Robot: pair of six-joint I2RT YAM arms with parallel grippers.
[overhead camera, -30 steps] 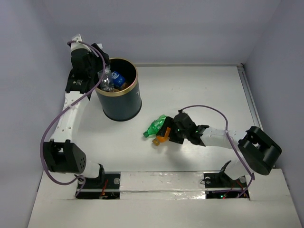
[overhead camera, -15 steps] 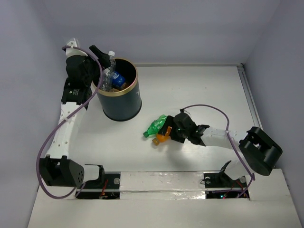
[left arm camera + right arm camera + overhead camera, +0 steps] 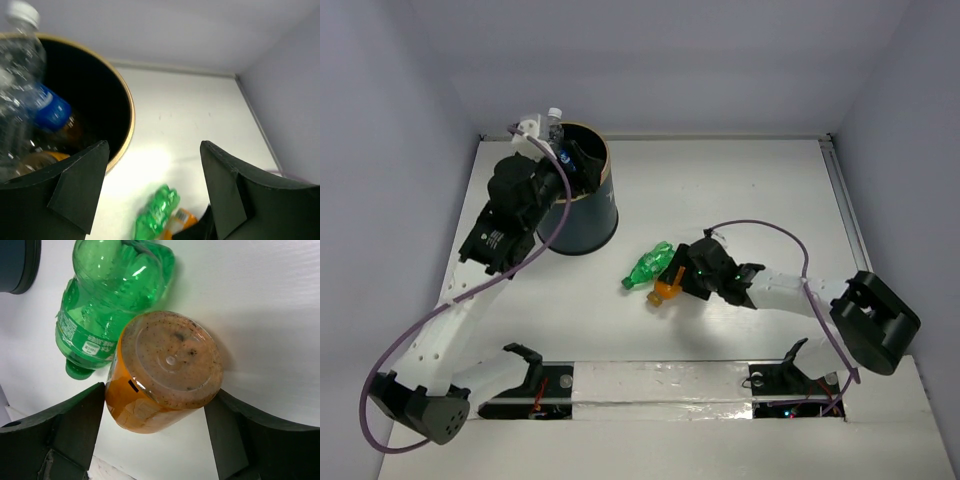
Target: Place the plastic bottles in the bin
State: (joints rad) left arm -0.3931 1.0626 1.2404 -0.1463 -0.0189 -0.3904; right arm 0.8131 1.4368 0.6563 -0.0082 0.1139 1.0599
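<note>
The right gripper (image 3: 156, 405) clamped the orange bottle (image 3: 165, 370) between its fingers, the bottle's base facing the wrist camera. The green bottle (image 3: 110, 305) lay just beside it on the white surface (image 3: 260, 315). The left gripper (image 3: 153, 150) hung wide and empty beside the bin (image 3: 127, 130), in which a clear white-capped bottle (image 3: 20, 75) stood.

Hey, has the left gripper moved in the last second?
Yes. In the top view the left gripper has moved across from the far-left rim of the bin toward the bottom right of the view. It is now open and empty.
</note>
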